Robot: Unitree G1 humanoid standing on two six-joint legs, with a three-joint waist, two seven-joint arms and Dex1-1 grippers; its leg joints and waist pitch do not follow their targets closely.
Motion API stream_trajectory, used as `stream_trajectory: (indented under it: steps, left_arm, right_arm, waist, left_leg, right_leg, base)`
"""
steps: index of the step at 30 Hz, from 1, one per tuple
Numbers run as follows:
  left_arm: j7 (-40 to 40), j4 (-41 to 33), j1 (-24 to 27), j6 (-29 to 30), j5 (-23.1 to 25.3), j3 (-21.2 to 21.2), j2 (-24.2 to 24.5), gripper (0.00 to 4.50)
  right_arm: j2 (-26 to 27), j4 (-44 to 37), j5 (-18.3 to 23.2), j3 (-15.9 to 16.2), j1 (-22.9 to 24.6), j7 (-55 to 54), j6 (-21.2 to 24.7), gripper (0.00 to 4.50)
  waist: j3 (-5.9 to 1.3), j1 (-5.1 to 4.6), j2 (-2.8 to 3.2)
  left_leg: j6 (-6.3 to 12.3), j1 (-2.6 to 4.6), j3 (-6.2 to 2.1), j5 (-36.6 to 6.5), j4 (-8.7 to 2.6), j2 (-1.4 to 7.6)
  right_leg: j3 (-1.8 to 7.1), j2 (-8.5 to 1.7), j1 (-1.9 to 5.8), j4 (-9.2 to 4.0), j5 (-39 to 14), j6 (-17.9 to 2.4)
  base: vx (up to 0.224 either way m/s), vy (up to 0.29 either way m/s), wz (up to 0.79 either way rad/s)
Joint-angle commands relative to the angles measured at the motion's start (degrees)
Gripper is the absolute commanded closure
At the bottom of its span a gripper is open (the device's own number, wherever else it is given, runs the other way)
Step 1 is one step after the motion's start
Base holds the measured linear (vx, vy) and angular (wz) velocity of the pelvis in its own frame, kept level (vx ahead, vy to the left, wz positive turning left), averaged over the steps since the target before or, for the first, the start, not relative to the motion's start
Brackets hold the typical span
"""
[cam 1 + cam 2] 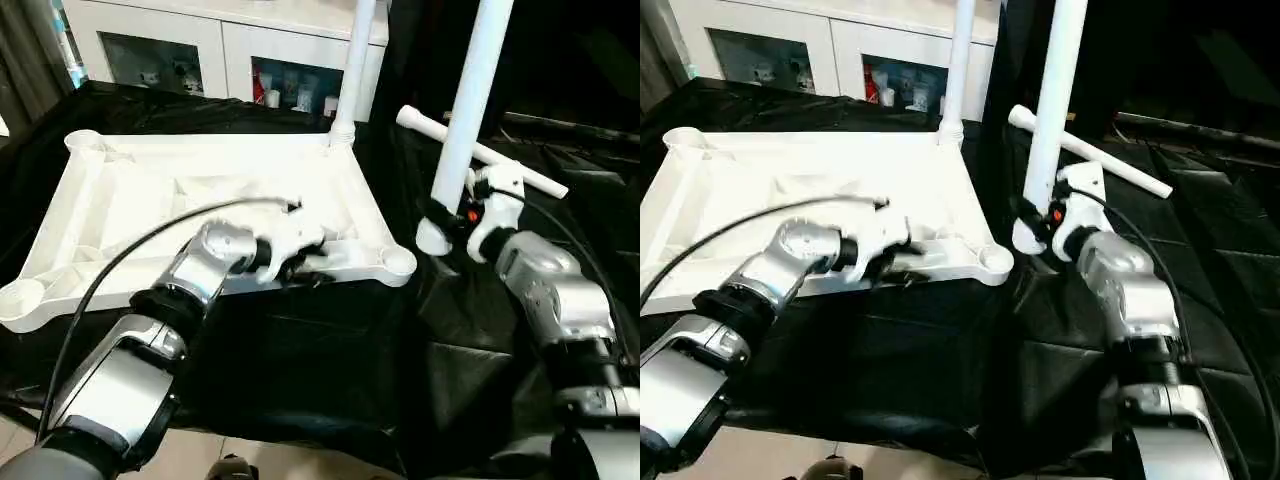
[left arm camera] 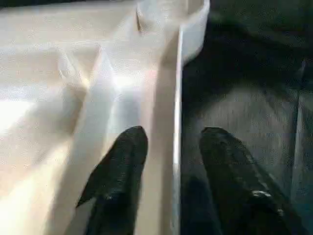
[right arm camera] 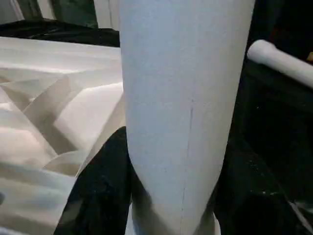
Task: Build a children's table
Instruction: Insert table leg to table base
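So far the tabletop (image 1: 200,200) lies underside up on the black cloth (image 1: 300,350), ribs showing, with round sockets at its corners. One leg (image 1: 352,70) already stands upright in the far right socket. The near right socket (image 1: 397,261) is bare, and so, as far as can be seen, are the two on the left.

A second leg (image 1: 465,120) is held upright just right of that near right socket, its flared end close above the cloth and not yet over the socket; the right gripper (image 1: 450,225) is clenched around its lower part. A third leg (image 1: 480,150) lies on the cloth behind it, to the far right.

The left gripper (image 2: 168,171) sits at the tabletop's near edge, its fingers (image 2: 122,161) parted and straddling the rim, one inside and one outside; I cannot tell whether they press on it.

By my reckoning one leg of four is seated and three remain. A white glass-door cabinet (image 1: 230,50) stands beyond.
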Motion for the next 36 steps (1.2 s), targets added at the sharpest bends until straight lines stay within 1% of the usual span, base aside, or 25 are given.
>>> stream_trajectory:
  steps: [1, 2, 3, 5, 7, 8, 10, 11, 13, 14, 16, 17, 18, 20, 21, 23, 24, 25, 26, 29, 30, 31, 32, 34, 36]
  left_arm:
    - [-0.7, 1.2, -1.8, -0.7, 1.0, -0.3, -0.5, 2.68]
    - [-0.7, 1.7, -2.0, -0.8, 1.1, -0.2, -0.6, 2.79]
    - [-1.1, 2.8, -2.4, -0.9, 1.1, 0.1, -0.9, 2.91]
    - [-0.9, 4.9, -3.1, -1.9, 1.4, 0.9, -1.3, 3.00]
    - [-0.9, 6.2, -3.6, -2.6, 1.4, 1.5, -1.7, 3.24]
    - [-1.4, 6.6, -3.8, -2.5, 1.0, 1.9, -1.8, 3.30]
    - [-2.4, 6.9, -3.9, -2.2, 0.6, 2.1, -2.0, 3.44]
    - [-2.6, 7.1, -3.9, -2.3, 0.7, 2.2, -2.1, 3.67]
    - [-3.0, 7.1, -3.7, -2.3, 0.7, 2.2, -2.1, 3.73]
    - [-3.4, 7.4, -3.7, -2.2, 0.6, 2.3, -2.2, 3.90]
    - [-3.9, 7.8, -3.9, -2.0, 0.2, 3.0, -2.4, 3.90]
    - [-4.4, 8.2, -4.0, -1.9, 0.1, 3.2, -2.5, 4.12]
    - [-5.0, 8.5, -3.9, -2.0, 0.3, 3.2, -2.4, 4.19]
    - [-6.2, 8.6, -3.5, -1.7, 0.6, 3.0, -2.1, 4.34]
    - [-6.8, 8.4, -3.1, -1.7, 0.9, 2.9, -1.8, 4.43]
    - [-8.0, 7.3, -1.9, -1.3, 1.4, 2.6, -1.1, 4.48]
    - [-9.0, 5.9, -1.1, -0.8, 1.4, 2.4, -0.7, 4.50]
    - [-11.0, 3.7, -0.1, 0.6, 1.0, 2.1, -0.1, 4.50]
    - [-11.0, 3.7, -0.1, 0.6, 1.0, 2.1, -0.1, 4.50]
    - [-15.3, -4.0, 3.5, 4.6, 0.4, 1.2, 1.6, 4.50]
    - [-14.7, -4.4, 3.8, 4.4, 0.6, 1.2, 1.7, 4.50]
    - [-14.5, -4.5, 3.8, 4.3, 0.7, 1.2, 1.6, 4.50]
    - [-13.7, -5.0, 4.2, 4.4, 0.7, 1.5, 1.6, 4.50]
    - [-13.3, -5.7, 4.6, 4.8, 0.8, 1.6, 1.6, 4.50]
    - [-13.5, -9.6, 6.1, 6.6, 1.1, 1.3, 2.1, 4.50]
  right_arm:
    - [-0.8, -1.7, 0.1, -0.6, -0.2, 0.3, 0.1, 2.63]
    - [-0.8, -1.7, 0.1, -0.6, -0.2, 0.3, 0.2, 2.63]
    - [-0.9, -2.0, 0.2, -0.7, 0.0, 0.4, 0.3, 2.63]
    - [-0.9, -2.3, 0.2, -0.7, 0.2, 0.5, 0.3, 2.63]
    - [-0.9, -2.5, 0.2, -0.7, 0.3, 0.6, 0.4, 2.63]
    - [-0.9, -2.7, 0.3, -0.6, 0.3, 0.7, 0.6, 2.63]
    - [-0.9, -2.8, 0.3, -0.4, 0.3, 1.1, 0.7, 2.63]
    - [-0.9, -2.7, 0.3, -0.2, 0.2, 1.4, 0.7, 2.63]
    - [-0.9, -2.6, 0.1, 0.1, 0.1, 1.8, 0.7, 2.63]
    - [-0.9, -2.7, 0.1, 0.2, 0.1, 2.0, 0.7, 2.63]
    - [-1.0, -2.9, 0.2, 0.3, 0.2, 2.4, 0.9, 2.63]
    - [-1.1, -3.0, 0.3, 0.5, 0.2, 3.0, 1.1, 2.63]
    - [-1.3, -3.4, 0.7, 0.9, 0.3, 4.2, 1.8, 2.63]
    - [-1.8, -4.3, 1.1, 1.8, 0.8, 6.2, 2.7, 2.63]
    - [-2.1, -5.1, 1.5, 2.3, 1.3, 7.5, 3.4, 2.63]
    - [-2.4, -7.5, 4.1, 2.5, 2.3, 10.7, 6.1, 2.63]
    - [-2.8, -9.1, 5.5, 2.8, 3.1, 12.7, 7.7, 2.63]
    - [-3.6, -10.9, 6.6, 3.5, 4.1, 15.0, 8.9, 2.63]
    - [-3.6, -10.9, 6.6, 3.5, 4.1, 15.0, 8.9, 2.63]
    - [-5.5, -13.4, 7.1, 5.0, 6.7, 18.9, 10.7, 2.63]
    - [-5.5, -12.9, 6.6, 4.9, 6.8, 18.7, 10.4, 2.63]
    - [-5.5, -12.7, 6.5, 4.9, 6.8, 18.6, 10.4, 2.63]
    - [-5.3, -11.7, 5.7, 4.8, 6.7, 18.1, 9.7, 2.63]
    - [-5.1, -11.3, 5.6, 4.7, 6.7, 17.8, 9.6, 2.63]
    - [-4.6, -9.8, 5.3, 4.3, 6.3, 16.6, 8.3, 2.63]
  waist:
    - [-5.10, 0.09, 0.94]
    - [-5.02, 0.02, 0.89]
    - [-5.04, 0.11, 1.56]
    - [-5.07, 0.00, 1.22]
    - [-5.09, 0.02, 1.19]
    - [-5.08, -0.01, 1.01]
    - [-5.07, 0.02, 1.13]
    - [-5.02, -0.05, 0.80]
    - [-5.05, 0.02, 1.01]
    - [-5.02, 0.00, 1.01]
    - [-5.03, -0.03, 1.02]
    - [-5.02, -0.04, 0.71]
    - [-5.04, 0.03, 0.88]
    - [-5.02, 0.06, 0.83]
    - [-5.06, 0.06, 1.03]
    - [-5.04, 0.14, 0.91]
    - [-4.96, 0.13, 0.97]
    - [-5.05, 0.23, 0.69]
    - [-4.94, 0.13, 0.87]
    - [-4.65, 0.17, 0.48]
    - [-4.44, 0.16, 0.79]
    - [-4.37, 0.07, 0.77]
    - [-4.21, 0.09, 0.64]
    - [-3.92, 0.07, 0.67]
    - [-3.97, -0.04, 0.70]
  left_leg:
    - [-0.48, 1.36, -1.14, -7.3, -3.75, 2.83]
    - [-0.28, 1.29, -1.06, -7.3, -3.73, 2.69]
    - [-0.33, 1.36, -1.15, -7.6, -3.72, 2.73]
    - [-0.06, 1.34, -1.07, -7.8, -3.67, 2.62]
    - [0.13, 1.31, -1.10, -7.7, -3.65, 2.64]
    - [0.22, 1.29, -1.11, -7.8, -3.68, 2.71]
    - [0.40, 1.29, -1.13, -7.5, -3.67, 2.75]
    - [0.55, 1.29, -1.05, -7.6, -3.67, 2.71]
    - [0.69, 1.32, -1.10, -7.6, -3.67, 2.80]
    - [0.75, 1.32, -1.09, -7.5, -3.67, 2.80]
    - [0.90, 1.33, -1.06, -7.5, -3.64, 2.75]
    - [0.96, 1.28, -1.05, -7.5, -3.65, 2.76]
    - [1.07, 1.27, -1.06, -7.3, -3.63, 2.75]
    - [1.71, 1.16, -1.17, -6.5, -3.70, 2.86]
    - [1.77, 1.23, -1.18, -6.6, -3.69, 2.87]
    - [2.09, 1.26, -1.19, -6.8, -3.69, 2.97]
    - [2.23, 1.31, -1.18, -7.2, -3.74, 3.03]
    - [2.31, 1.29, -1.23, -7.0, -3.74, 3.17]
    - [2.42, 1.20, -1.21, -6.7, -3.77, 3.16]
    - [1.68, 1.46, -1.09, -8.5, -3.89, 3.19]
    - [1.15, 1.50, -1.11, -9.6, -3.99, 3.31]
    - [0.84, 1.54, -1.11, -10.2, -4.03, 3.24]
    - [-0.03, 1.80, -1.12, -12.0, -4.01, 3.05]
    - [-0.46, 2.04, -1.22, -13.5, -4.14, 3.01]
    - [-1.11, 2.27, -1.47, -14.6, -4.34, 3.20]
  right_leg:
    - [3.77, -6.01, 3.86, -3.93, -4.4, -10.9]
    - [3.76, -5.89, 3.81, -4.06, -4.5, -11.0]
    - [3.78, -6.02, 3.84, -4.01, -4.4, -11.2]
    - [3.77, -5.93, 3.95, -4.14, -4.2, -11.4]
    - [3.75, -5.96, 3.99, -4.12, -4.1, -11.7]
    - [3.73, -6.03, 4.05, -4.13, -4.2, -11.8]
    - [3.73, -6.08, 4.04, -4.07, -4.2, -12.0]
    - [3.71, -6.02, 3.99, -4.19, -4.5, -12.0]
    - [3.71, -6.13, 3.97, -4.10, -4.7, -12.1]
    - [3.73, -6.14, 3.97, -4.13, -4.7, -12.1]
    - [3.72, -6.06, 3.93, -4.13, -4.5, -12.3]
    - [3.71, -6.11, 4.02, -4.16, -4.6, -12.2]
    - [3.71, -6.16, 4.02, -4.10, -4.7, -12.3]
    - [3.72, -6.11, 4.12, -3.94, -3.4, -12.1]
    - [3.70, -6.11, 4.10, -3.91, -3.3, -12.2]
    - [3.75, -6.19, 4.21, -3.89, -2.5, -12.5]
    - [3.74, -6.24, 4.06, -3.96, -2.9, -12.6]
    - [3.75, -6.39, 4.40, -3.78, -2.7, -12.7]
    - [3.75, -6.35, 4.11, -3.89, -3.0, -12.6]
    - [3.72, -6.46, 3.94, -4.50, -7.4, -12.2]
    - [3.77, -6.52, 3.71, -4.73, -10.0, -11.7]
    - [3.74, -6.49, 3.64, -4.93, -11.5, -11.3]
    - [3.71, -6.60, 3.48, -5.53, -16.7, -9.8]
    - [3.65, -6.63, 3.25, -6.23, -21.5, -8.3]
    - [3.61, -6.72, 3.25, -6.29, -23.3, -7.6]
  base:
    - [0.000, 0.000, 0.00]
    - [0.000, 0.000, 0.00]
    - [0.000, 0.000, 0.00]
    - [0.000, 0.000, 0.00]
    - [0.000, 0.000, 0.00]
    - [0.000, 0.000, 0.00]
    - [0.000, 0.000, 0.00]
    - [0.000, 0.000, 0.00]
    - [0.000, 0.000, 0.00]
    - [0.000, 0.000, 0.00]
    - [0.000, 0.000, 0.00]
    - [0.000, 0.000, 0.00]
    - [0.000, 0.000, 0.00]
    - [0.000, 0.000, 0.00]
    - [0.000, 0.000, 0.00]
    - [0.000, 0.000, 0.00]
    - [0.000, 0.000, 0.00]
    - [0.000, 0.000, 0.00]
    - [0.000, 0.000, 0.00]
    - [0.000, 0.000, 0.00]
    - [0.000, 0.000, 0.00]
    - [0.000, 0.000, 0.00]
    - [0.000, 0.000, 0.00]
    - [0.000, 0.000, 0.00]
    - [0.000, 0.000, 0.00]
